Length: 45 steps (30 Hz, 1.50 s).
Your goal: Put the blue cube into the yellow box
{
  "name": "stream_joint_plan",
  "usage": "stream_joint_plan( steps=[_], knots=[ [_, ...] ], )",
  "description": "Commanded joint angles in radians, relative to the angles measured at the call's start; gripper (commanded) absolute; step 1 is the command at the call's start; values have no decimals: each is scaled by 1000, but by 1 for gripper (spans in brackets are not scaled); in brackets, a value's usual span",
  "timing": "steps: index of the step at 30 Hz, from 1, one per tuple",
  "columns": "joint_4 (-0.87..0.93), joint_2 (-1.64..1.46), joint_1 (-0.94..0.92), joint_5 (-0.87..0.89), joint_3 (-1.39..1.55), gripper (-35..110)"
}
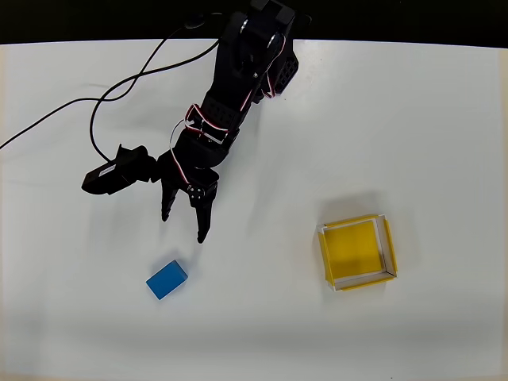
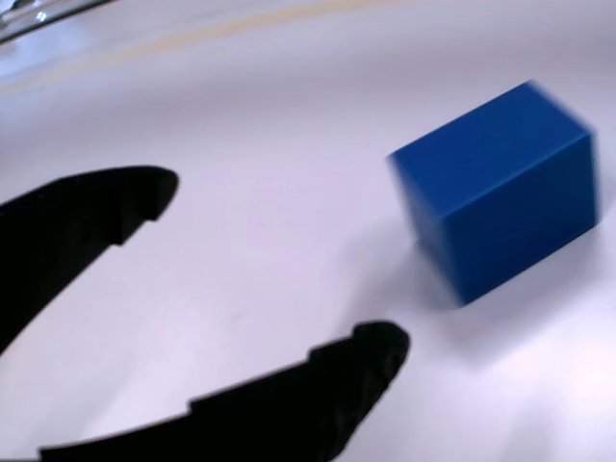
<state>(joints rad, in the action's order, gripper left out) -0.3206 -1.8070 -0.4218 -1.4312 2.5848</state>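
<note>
The blue cube (image 1: pixel 167 279) lies on the white table at the lower left of the overhead view. In the wrist view the blue cube (image 2: pixel 500 188) sits at the right, a little blurred. My black gripper (image 1: pixel 183 226) hovers just above and slightly right of it in the overhead view, open, with nothing between its fingers. In the wrist view the gripper (image 2: pixel 284 265) has its two black fingers spread, the cube lying beyond their tips and to the right. The yellow box (image 1: pixel 357 252) stands empty at the right of the overhead view, well away from the cube.
The white table (image 1: pixel 413 119) ends at a dark strip along the top of the overhead view. Black cables (image 1: pixel 119 91) trail across the upper left, beside the arm's base (image 1: pixel 258 48). Open tabletop lies between the cube and the box.
</note>
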Motion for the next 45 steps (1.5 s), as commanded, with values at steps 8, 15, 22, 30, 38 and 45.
stream_joint_plan(
  steps=[8,15,22,30,38,45],
  knots=[
    [-232,337,-28,-29,-430,46],
    [-267,518,-21,-20,-588,46],
    [-268,617,14,-12,-681,46],
    [-270,690,63,-9,-742,46],
    [-267,729,81,-8,-739,46],
    [-244,724,63,-20,-738,46]
  ],
)
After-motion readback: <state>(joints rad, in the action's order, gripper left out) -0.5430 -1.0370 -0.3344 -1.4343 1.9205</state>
